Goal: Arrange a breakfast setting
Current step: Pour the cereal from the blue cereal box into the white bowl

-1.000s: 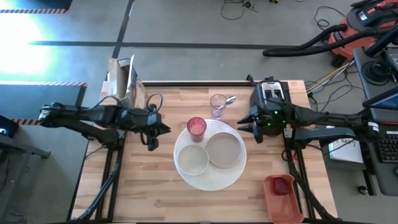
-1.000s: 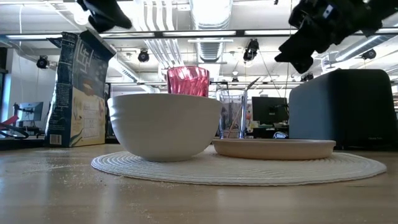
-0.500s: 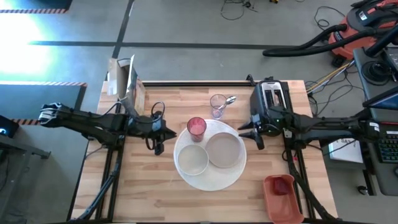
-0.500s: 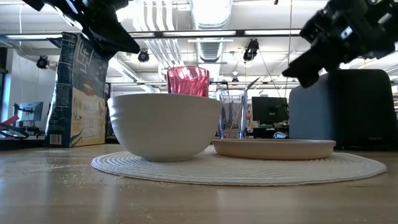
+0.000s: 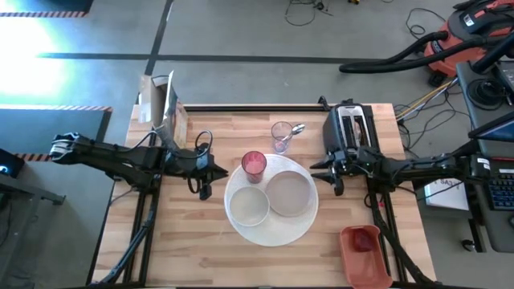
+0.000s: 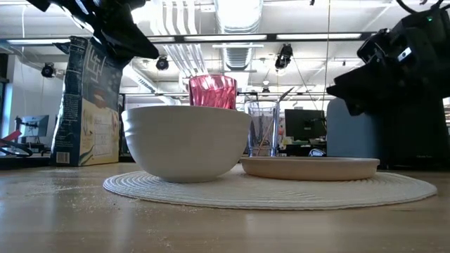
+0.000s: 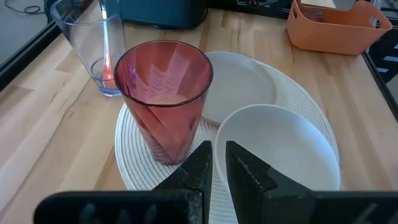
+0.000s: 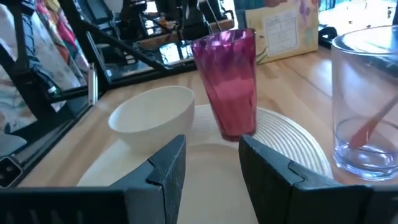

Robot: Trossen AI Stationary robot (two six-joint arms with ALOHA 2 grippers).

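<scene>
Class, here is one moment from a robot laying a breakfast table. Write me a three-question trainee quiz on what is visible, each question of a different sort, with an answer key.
1. True or false: the pink cup stands on the woven placemat.
2. Multiple choice: the metal spoon is A) in the white bowl, B) in the clear glass, C) on the small plate.
3. Fill in: the left gripper is ____, while the right gripper has a gap between its fingers.

Key: 1 true; 2 B; 3 shut.
</scene>
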